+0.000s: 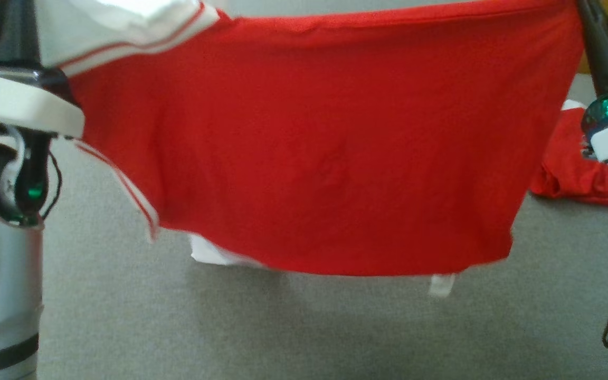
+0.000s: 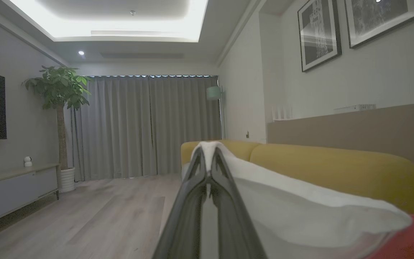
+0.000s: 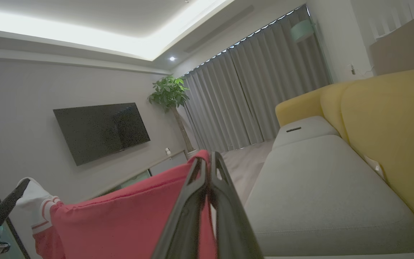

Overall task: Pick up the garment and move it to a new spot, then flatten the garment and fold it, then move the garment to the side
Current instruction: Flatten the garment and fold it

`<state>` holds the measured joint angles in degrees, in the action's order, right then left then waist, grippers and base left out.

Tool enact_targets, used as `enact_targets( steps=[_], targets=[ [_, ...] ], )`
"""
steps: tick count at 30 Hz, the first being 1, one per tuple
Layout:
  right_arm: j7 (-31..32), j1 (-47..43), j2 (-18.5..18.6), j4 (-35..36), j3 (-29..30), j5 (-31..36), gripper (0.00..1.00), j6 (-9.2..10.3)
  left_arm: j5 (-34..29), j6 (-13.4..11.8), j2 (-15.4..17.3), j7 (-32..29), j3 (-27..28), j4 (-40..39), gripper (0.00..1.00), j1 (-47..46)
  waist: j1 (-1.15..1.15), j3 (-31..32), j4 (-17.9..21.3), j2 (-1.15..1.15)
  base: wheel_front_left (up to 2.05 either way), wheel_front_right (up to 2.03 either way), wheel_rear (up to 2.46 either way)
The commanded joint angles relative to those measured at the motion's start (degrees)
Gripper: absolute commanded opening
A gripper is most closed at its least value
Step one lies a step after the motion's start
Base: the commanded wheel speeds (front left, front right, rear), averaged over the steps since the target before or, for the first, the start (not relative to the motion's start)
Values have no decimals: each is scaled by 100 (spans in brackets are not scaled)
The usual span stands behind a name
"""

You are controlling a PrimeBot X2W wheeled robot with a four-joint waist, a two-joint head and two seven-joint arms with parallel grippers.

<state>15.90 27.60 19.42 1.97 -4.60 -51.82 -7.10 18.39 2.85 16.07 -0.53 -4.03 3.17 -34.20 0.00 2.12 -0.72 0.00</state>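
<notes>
The red garment (image 1: 325, 158) is held up in the air, spread over the grey sofa seat (image 1: 124, 316). Its white sleeve (image 2: 300, 208) is pinched in the closed left hand (image 2: 208, 153), its other end in the closed right hand (image 3: 207, 160)
</notes>
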Motion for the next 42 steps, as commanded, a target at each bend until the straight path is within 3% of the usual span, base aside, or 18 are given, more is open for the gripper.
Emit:
enact_targets(
  steps=[1,8,13,14,20,25,32,37,42],
  targets=[
    [117,322,-40,195,40,158,0,-39,-4,41,296,-104,127,-121,0,-290,0,-122,-8,0,0,0,0],
    [593,1818,-296,-555,94,1111,0,-39,-79,300,561,-359,-255,682,0,-1352,0,-1130,16,0,0,0,0],
    [133,3609,-336,-1934,-164,1849,0,-39,-306,353,604,37,-439,1865,0,-2980,0,-2000,65,0,0,0,0],
    [133,3609,-336,-1934,-164,1849,0,-39,-306,353,604,37,-439,1865,0,-2980,0,-2000,65,0,0,0,0],
    [-1318,5547,-513,-3673,-198,2556,0,-39,-631,35,478,1147,-390,3374,0,-4984,0,-2584,63,0,0,0,0],
    [-2388,6295,-717,-4742,-103,2625,0,-39,-511,-25,213,1527,-227,4104,0,-5734,0,-2649,-10,0,0,0,0],
    [-2537,5751,-782,-5468,-720,2076,0,-39,-455,287,-124,1551,-258,4169,0,-4993,0,-2545,-168,0,0,0,0],
    [-2105,4694,-595,-5502,-1398,1496,0,-39,-430,415,-216,1552,-387,4082,0,-3686,0,-2303,-275,0,0,0,0],
    [-1363,3581,-159,-5168,-2142,822,0,-39,-386,459,-104,1552,-935,4005,0,-2280,0,-1937,-353,0,0,0,0]
  ],
)
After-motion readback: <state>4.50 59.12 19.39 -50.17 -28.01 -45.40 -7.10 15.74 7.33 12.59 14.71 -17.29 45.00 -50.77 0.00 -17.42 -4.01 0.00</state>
